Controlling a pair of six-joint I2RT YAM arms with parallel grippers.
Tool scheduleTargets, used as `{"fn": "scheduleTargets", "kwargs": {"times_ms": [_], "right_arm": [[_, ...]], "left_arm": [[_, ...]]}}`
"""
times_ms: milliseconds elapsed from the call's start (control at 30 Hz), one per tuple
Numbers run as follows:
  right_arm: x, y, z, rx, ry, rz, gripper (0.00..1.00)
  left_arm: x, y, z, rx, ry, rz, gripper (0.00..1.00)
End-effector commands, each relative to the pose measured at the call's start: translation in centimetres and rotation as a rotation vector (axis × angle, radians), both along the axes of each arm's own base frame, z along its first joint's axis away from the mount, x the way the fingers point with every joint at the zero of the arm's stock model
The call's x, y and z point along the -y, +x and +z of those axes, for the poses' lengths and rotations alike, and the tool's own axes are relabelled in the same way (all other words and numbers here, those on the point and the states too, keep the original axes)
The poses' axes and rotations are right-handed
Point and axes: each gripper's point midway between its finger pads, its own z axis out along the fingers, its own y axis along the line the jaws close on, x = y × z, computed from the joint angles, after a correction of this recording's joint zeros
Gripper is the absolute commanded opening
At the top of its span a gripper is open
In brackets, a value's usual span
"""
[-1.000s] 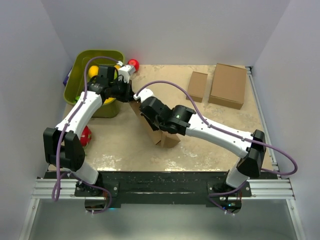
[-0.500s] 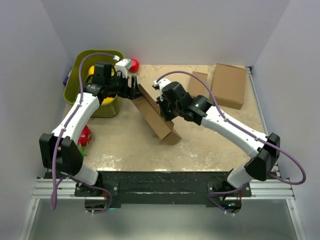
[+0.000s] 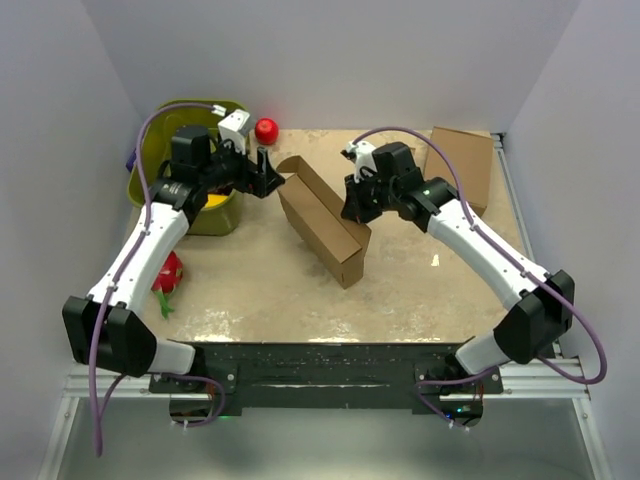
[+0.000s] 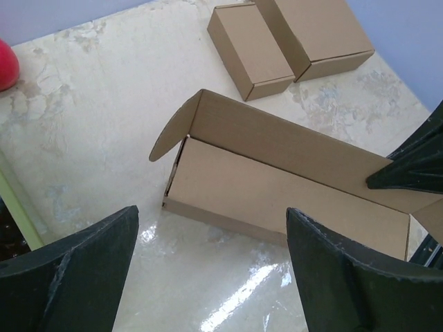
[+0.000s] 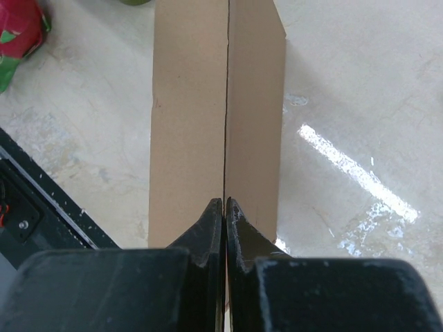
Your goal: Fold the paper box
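The paper box [image 3: 320, 222] sits mid-table, its long axis running from 11 o'clock to 5 o'clock in the overhead view. I judge it roughly half done. A long panel lies flat across the top, but the end flap [image 4: 169, 131] at the 11 o'clock end curls loose, and the long flap on the 2 o'clock side still stands up.

My left gripper [image 3: 268, 175] hangs just off that end with its fingers wide apart and nothing between them. My right gripper [image 3: 352, 208] is pinched together against the inner side of the 2 o'clock flap, which the wrist view shows beside the top panel.

For room, the green bin [image 3: 160, 130] and red ball [image 3: 266, 130] crowd 10 to 11 o'clock, and two finished boxes [image 3: 462, 170] sit at 1 o'clock. The table [image 3: 250, 290] is barest towards 6 and 7 o'clock, so I'd work that way.
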Motion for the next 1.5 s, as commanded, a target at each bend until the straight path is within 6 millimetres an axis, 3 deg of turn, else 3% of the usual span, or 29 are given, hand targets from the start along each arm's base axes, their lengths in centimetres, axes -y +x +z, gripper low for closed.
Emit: {"fn": "scheduleTargets", "kwargs": {"times_ms": [0,133,267,400,600,633,700,800,833,900,933,1033,1200,1367,1467], "right_arm": [[-1.3,-0.7,-0.1,0.008,0.037,0.148,0.00],[-1.8,0.6,-0.2,0.057,0.052,0.171,0.00],[-2.5,1.7,-0.8,0.056,0.056,0.184,0.00],[-2.9,2.6,-0.2,0.095,0.043,0.226,0.00],[-2.9,3.6,-0.2,0.112,0.021,0.221,0.01],[-3.0,3.7,-0.2,0.113,0.019,0.220,0.09],[-2.9,4.0,0.1,0.121,0.018,0.210,0.13],[-2.8,4.3,0.7,0.131,0.022,0.187,0.33],[-2.8,4.3,1.3,0.143,0.031,0.180,0.48],[-2.7,4.1,2.1,0.149,0.047,0.165,0.62],[-2.5,4.3,2.6,0.162,0.052,0.148,0.75],[-1.5,4.3,4.1,0.178,0.062,0.060,0.87],[1.1,3.4,6.6,0.178,0.078,-0.108,0.91],[4.2,1.7,6.0,0.111,0.040,-0.274,0.90],[4.6,0.1,5.2,0.062,0.047,-0.307,0.89]], "left_arm": [[0.6,1.2,-1.5,0.002,-0.014,-0.028,0.91],[0.9,2.6,-2.7,0.005,-0.017,-0.027,0.92],[0.7,4.8,-2.2,0.025,-0.014,0.004,0.92],[0.7,5.0,-2.3,0.027,-0.004,0.002,0.88],[-1.2,4.4,-5.0,-0.014,0.086,0.078,0.87],[-1.6,4.1,-5.9,-0.026,0.098,0.091,0.88],[-1.8,3.7,-5.3,0.000,0.096,0.103,0.91],[-2.1,3.1,-4.4,0.043,0.087,0.115,0.93],[-2.1,3.0,-4.3,0.054,0.086,0.115,0.93],[-2.2,2.8,-3.3,0.081,0.082,0.118,0.93],[-2.2,2.7,-3.2,0.088,0.082,0.118,0.93],[-2.4,2.5,-3.5,0.088,0.087,0.119,0.94],[-1.9,2.1,-5.1,0.046,0.079,0.093,0.94],[-1.8,1.7,-6.1,0.019,0.070,0.088,0.94],[-1.9,1.6,-6.6,0.013,0.074,0.090,0.93]]}}
